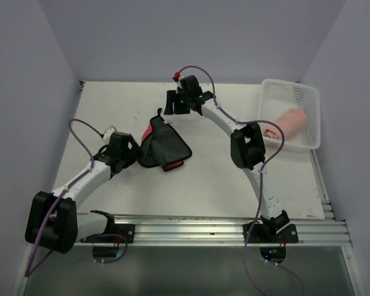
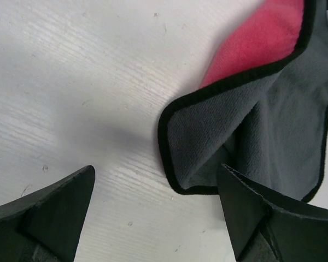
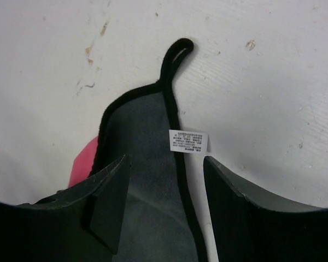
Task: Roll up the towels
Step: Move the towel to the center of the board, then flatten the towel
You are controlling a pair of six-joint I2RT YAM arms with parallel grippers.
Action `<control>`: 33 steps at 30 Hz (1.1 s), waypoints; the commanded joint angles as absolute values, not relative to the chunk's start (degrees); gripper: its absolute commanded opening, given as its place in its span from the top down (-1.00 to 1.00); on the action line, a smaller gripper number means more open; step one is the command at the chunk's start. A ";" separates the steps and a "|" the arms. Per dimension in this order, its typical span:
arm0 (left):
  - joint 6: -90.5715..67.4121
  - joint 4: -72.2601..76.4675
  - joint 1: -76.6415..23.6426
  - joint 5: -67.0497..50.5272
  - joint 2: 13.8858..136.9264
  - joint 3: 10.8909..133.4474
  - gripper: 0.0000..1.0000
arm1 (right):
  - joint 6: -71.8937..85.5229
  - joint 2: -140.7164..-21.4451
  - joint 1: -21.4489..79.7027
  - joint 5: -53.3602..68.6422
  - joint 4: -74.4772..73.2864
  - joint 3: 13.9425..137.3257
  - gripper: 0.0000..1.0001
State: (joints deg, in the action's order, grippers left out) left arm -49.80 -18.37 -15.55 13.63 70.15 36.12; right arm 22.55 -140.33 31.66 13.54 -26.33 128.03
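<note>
Left gripper: jaws spread wide, holding nothing. A black-trimmed corner of the dark grey cloth with the red face lies just beside one finger.
Right gripper: jaws apart above the same cloth's far edge, gripping nothing, with the small white tag seen between them.
Salmon-pink terry towel: bundled inside the white perforated plastic basket at the far right of the white table, well apart from the cloth.

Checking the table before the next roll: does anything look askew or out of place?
The dark cloth lies crumpled mid-table, folded over itself with red showing, not flat for rolling. The pink towel looks rolled inside the white basket; nothing odd there.
</note>
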 commanded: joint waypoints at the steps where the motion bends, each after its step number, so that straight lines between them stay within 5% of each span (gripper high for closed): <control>1: -47.90 -12.66 -13.28 10.55 67.41 35.25 -0.92 | 21.79 -142.73 32.17 12.13 -28.05 133.86 -0.20; 23: -46.41 -2.73 -12.04 2.11 75.85 32.78 -0.90 | 30.67 -157.32 36.39 5.98 -19.07 143.26 -0.31; 26: -46.23 -1.76 -12.04 1.06 77.17 32.96 -0.90 | 30.76 -158.11 36.39 5.63 -20.30 144.14 -0.19; 33: -45.97 -1.05 -12.04 -0.95 80.07 33.31 -0.89 | 30.76 -156.45 35.86 6.33 -22.41 142.65 0.66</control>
